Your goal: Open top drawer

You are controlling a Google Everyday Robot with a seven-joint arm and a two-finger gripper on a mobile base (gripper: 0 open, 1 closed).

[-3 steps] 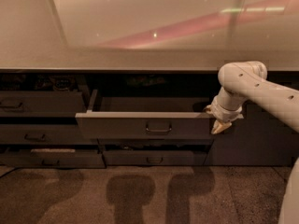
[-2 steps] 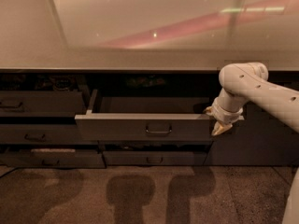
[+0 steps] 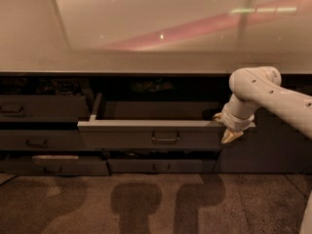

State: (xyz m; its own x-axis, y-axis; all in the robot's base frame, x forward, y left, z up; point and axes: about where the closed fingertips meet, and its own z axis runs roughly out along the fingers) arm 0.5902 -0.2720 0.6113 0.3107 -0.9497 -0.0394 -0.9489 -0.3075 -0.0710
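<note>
The top drawer (image 3: 151, 133) is a wide dark grey drawer with a centred loop handle (image 3: 165, 139). It stands pulled out from the cabinet, its pale left side rail (image 3: 95, 107) and dark inside showing. My gripper (image 3: 229, 132) hangs at the drawer's right front corner, at the end of the white arm (image 3: 265, 94) that comes in from the right. Its pale fingertips (image 3: 230, 136) point down beside the drawer front, away from the handle.
A pale countertop (image 3: 146, 38) runs above the cabinet. Narrower dark drawers (image 3: 41, 108) sit to the left, one low one (image 3: 53, 164) slightly out. A slimmer drawer (image 3: 161, 165) lies below the open one. Brown floor (image 3: 146, 204) with shadows lies in front.
The drawer front has slid slightly further out towards the camera. The gripper stays at its right front corner.
</note>
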